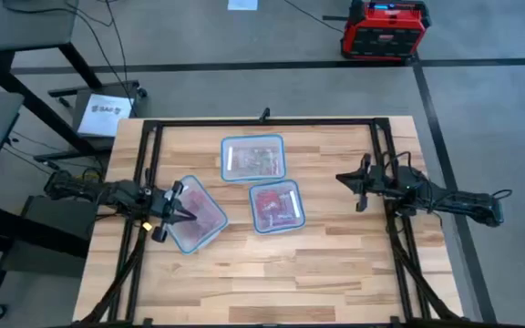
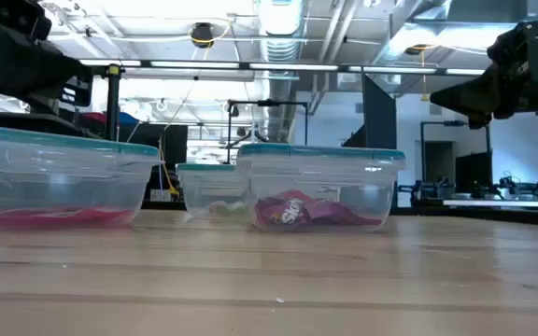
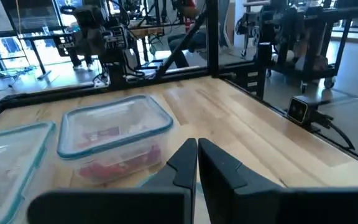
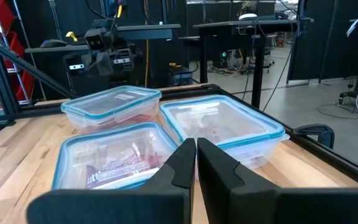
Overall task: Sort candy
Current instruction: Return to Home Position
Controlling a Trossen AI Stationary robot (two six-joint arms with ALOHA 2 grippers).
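Three clear containers with bluish rims stand on the wooden table. The left one holds red candy. The middle-right one holds red and pink candy. The far one holds mixed candy. My left gripper is shut and hangs above the left container's near-left part, well clear of its top in the low view. My right gripper is shut, with nothing in it. It hovers to the right of the containers, pointing toward them.
A black frame runs along the table's far side and down both sides, under the arms. Bare wood lies between the containers and the near edge. A red box stands on the floor beyond the table.
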